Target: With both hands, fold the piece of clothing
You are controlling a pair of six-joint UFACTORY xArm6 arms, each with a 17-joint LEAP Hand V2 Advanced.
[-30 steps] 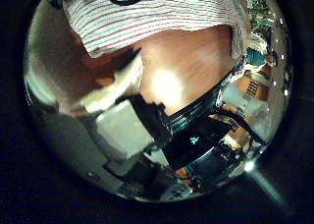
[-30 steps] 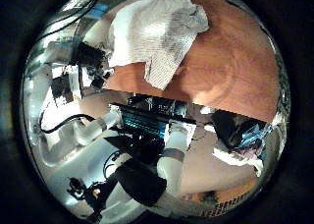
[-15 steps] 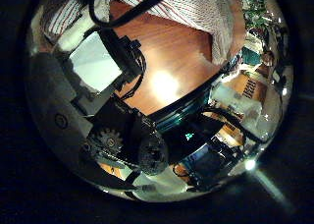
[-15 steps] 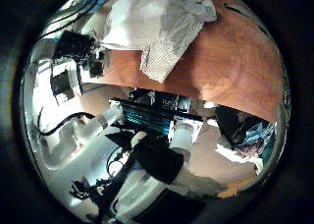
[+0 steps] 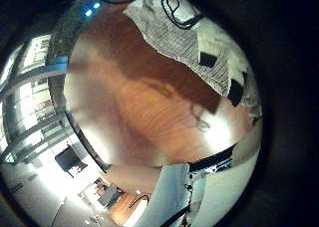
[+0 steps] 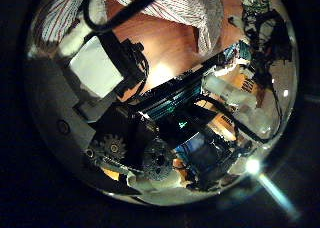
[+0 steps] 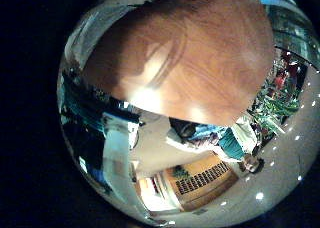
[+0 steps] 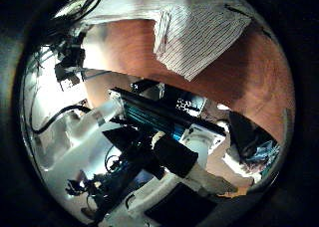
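Note:
The striped piece of clothing (image 8: 199,33) hangs in a loose fold over the wooden table (image 8: 249,83) in the right thumb side palm view. My right hand (image 8: 70,53) has its fingers curled at the cloth's edge. In the left thumb side palm view my left hand (image 6: 100,68) is curled close under the striped cloth (image 6: 175,3), which is held up above the table (image 6: 165,43). In the left little finger side palm view the cloth (image 5: 179,38) is held up at the table's far side, with dark fingertips (image 5: 214,60) on it.
The table's dark front edge (image 6: 185,98) runs below my left palm. The same kind of edge (image 8: 150,113) shows in the right thumb side palm view, with a white arm (image 8: 85,137) beside it. Bare wood (image 5: 150,108) spreads beside the cloth.
The left hand's fingers have curled in towards the cloth. In the right thumb side palm view the cloth has shifted across and now hangs in a longer fold; that camera has moved too.

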